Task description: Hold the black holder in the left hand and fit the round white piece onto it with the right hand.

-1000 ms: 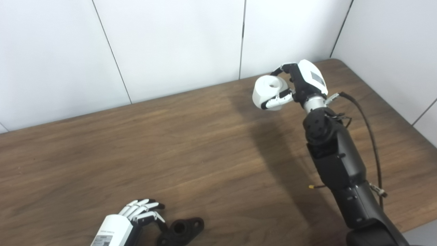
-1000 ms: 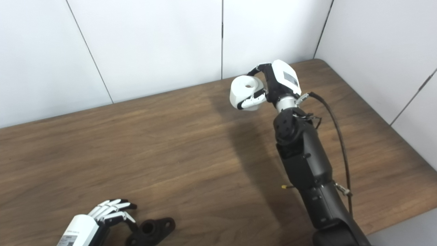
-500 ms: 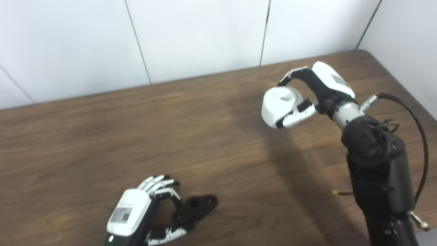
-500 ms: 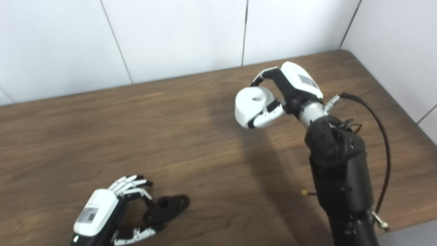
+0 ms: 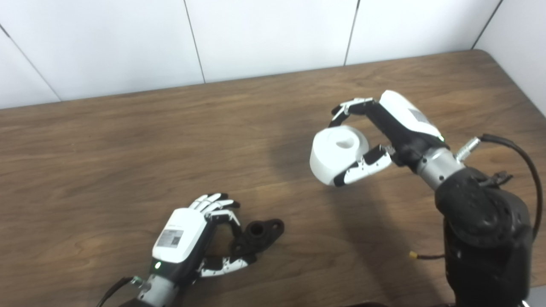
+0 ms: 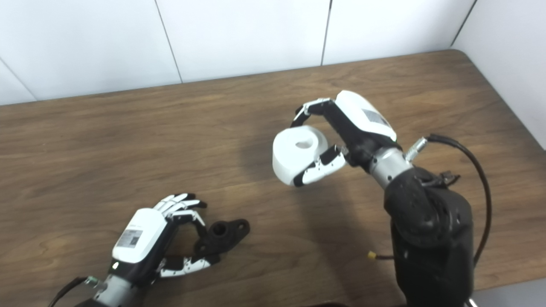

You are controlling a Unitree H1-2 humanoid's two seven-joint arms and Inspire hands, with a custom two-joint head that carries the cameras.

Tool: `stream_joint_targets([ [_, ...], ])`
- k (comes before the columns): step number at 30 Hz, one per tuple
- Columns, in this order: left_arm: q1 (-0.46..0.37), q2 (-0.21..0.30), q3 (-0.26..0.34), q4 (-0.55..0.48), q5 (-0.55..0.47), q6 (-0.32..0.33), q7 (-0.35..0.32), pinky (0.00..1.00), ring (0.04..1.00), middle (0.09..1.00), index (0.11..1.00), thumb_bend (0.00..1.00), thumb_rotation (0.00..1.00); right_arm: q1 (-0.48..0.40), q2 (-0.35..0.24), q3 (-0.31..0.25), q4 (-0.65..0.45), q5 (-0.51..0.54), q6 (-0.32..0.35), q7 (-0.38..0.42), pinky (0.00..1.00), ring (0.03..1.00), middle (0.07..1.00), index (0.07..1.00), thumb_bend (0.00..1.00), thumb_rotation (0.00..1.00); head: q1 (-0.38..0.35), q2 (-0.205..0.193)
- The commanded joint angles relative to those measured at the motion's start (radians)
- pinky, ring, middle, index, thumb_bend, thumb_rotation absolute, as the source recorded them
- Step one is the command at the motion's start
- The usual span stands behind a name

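The black holder, a flanged piece with a round bore, is held in my left hand near the wooden table's front. My left hand is curled on the holder's left end, fingers above it and thumb below. My right hand is raised over the table's right half. It is shut on the round white piece, a short cylinder with a hole in its top. The white piece hangs well to the right of the holder and higher, apart from it.
White wall panels run along the table's far edge and close off its right side. A black cable loops off my right wrist. The table's front right corner lies by my right forearm.
The camera has swung down and left. My left hand has kept hold of the holder's end. My right hand has carried the white piece away from the back wall, toward the table's middle.
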Motion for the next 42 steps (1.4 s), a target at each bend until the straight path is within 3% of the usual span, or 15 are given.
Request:
stream_joint_targets([
  [1, 0.009, 0.002, -0.031, 0.025, 0.061, 0.028, -0.063, 0.9, 0.88, 0.793, 0.487, 0.52, 0.05, -0.008, 0.02, 0.023, -0.05, -0.005, -0.01, -0.006, 0.84, 0.881, 0.789, 0.482, 0.52, 0.13, 0.004, 0.003],
  [16, -0.009, -0.005, -0.063, 0.039, 0.078, 0.052, -0.053, 0.89, 0.877, 0.792, 0.486, 0.52, 0.05, 0.068, 0.101, 0.16, -0.076, 0.004, -0.053, -0.049, 0.81, 0.873, 0.787, 0.481, 0.52, 0.13, 0.04, 0.009],
  [20, -0.012, -0.007, -0.07, 0.042, 0.082, 0.059, -0.051, 0.89, 0.878, 0.79, 0.486, 0.52, 0.05, 0.069, 0.113, 0.185, -0.066, 0.009, -0.067, -0.064, 0.91, 0.882, 0.785, 0.481, 0.52, 0.13, 0.047, 0.009],
  [24, -0.014, -0.007, -0.077, 0.041, 0.086, 0.065, -0.048, 0.89, 0.875, 0.787, 0.486, 0.52, 0.05, 0.073, 0.117, 0.209, -0.048, 0.017, -0.095, -0.09, 0.92, 0.874, 0.776, 0.481, 0.52, 0.13, 0.055, 0.008],
  [42, -0.015, -0.01, -0.087, 0.032, 0.1, 0.078, -0.058, 0.88, 0.866, 0.784, 0.486, 0.52, 0.05, 0.065, 0.121, 0.244, 0.024, 0.019, -0.114, -0.148, 0.82, 0.873, 0.773, 0.481, 0.52, 0.13, 0.064, 0.013],
])
